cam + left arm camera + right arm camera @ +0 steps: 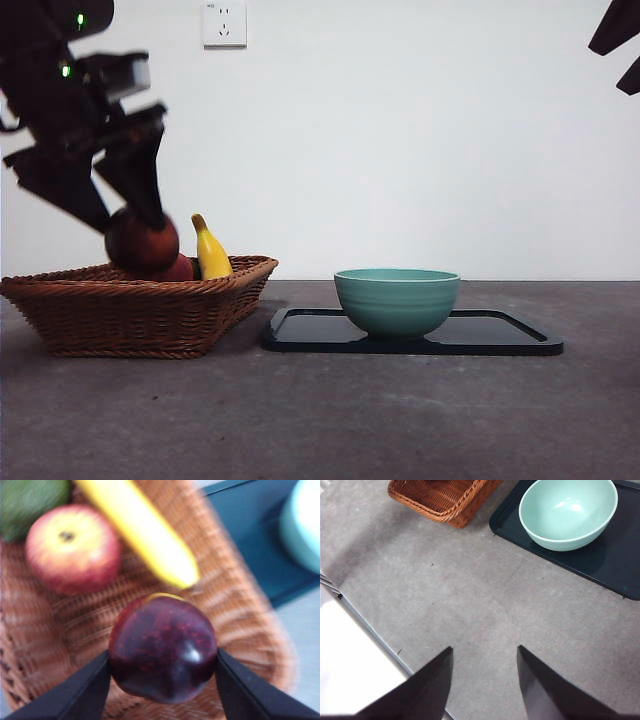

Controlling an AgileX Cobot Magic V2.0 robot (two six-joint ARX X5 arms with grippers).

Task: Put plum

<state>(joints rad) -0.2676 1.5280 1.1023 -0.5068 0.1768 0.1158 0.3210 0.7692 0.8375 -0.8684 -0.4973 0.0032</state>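
Observation:
The plum point(162, 647) is a glossy dark maroon fruit, and my left gripper point(162, 672) is shut on it, one black jaw on each side. In the front view the plum point(142, 243) hangs just above the wicker basket point(130, 315) at the left, under my left gripper point(135, 215). My right gripper point(485, 680) is open with nothing between its jaws, held high over bare table; it shows only as a black tip point(620, 40) at the top right corner.
The basket point(250, 630) also holds a yellow banana point(142, 535), a red-yellow apple point(72, 547) and a green fruit point(30, 500). A teal bowl point(396, 300) stands on a black tray point(500, 335) right of the basket. A white wall lies behind.

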